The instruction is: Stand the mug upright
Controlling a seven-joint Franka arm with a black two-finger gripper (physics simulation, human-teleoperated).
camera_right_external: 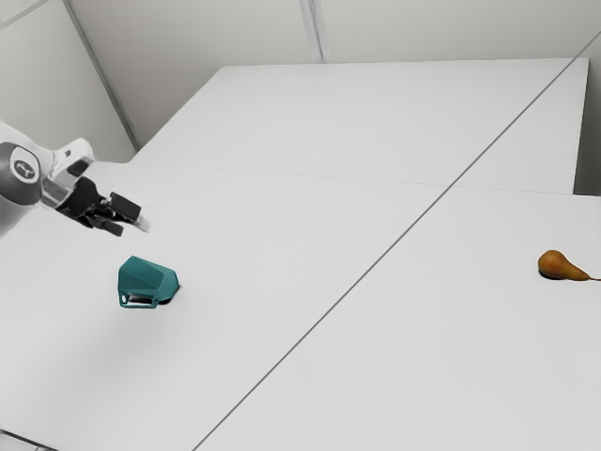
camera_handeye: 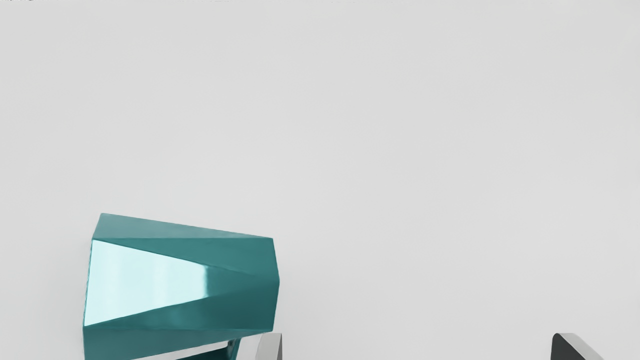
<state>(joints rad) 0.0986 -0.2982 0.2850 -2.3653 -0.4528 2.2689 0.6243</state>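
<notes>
- Gripper (camera_right_external: 129, 225): open, two fingers wide apart, nothing between them. Hangs above the table (camera_right_external: 282, 376).
- Mug (camera_right_external: 141, 275): teal, faceted, lying on its side on the table, so not upright. Sits near the gripper, below it in the exterior view, visible gap between the two.
- Handle (camera_right_external: 139, 307): on the mug's side toward the exterior view's bottom edge.
- Wrist view: mug is off to one finger's side, mostly outside the span between the fingertips. That finger's tip overlaps the handle area in the picture; exterior view shows them apart. Other finger is well clear of the mug. Bright reflection on one facet.
- Arm (camera_right_external: 21, 171): comes in from the exterior view's left, white with dark parts.
- Pear (camera_right_external: 554, 265): brown-orange, on its side near the exterior view's right edge, stem pointing that way. Well apart from mug and gripper.
- Thin dark line (camera_right_external: 326, 316): runs diagonally across the exterior view. Can't tell what it is.
</notes>
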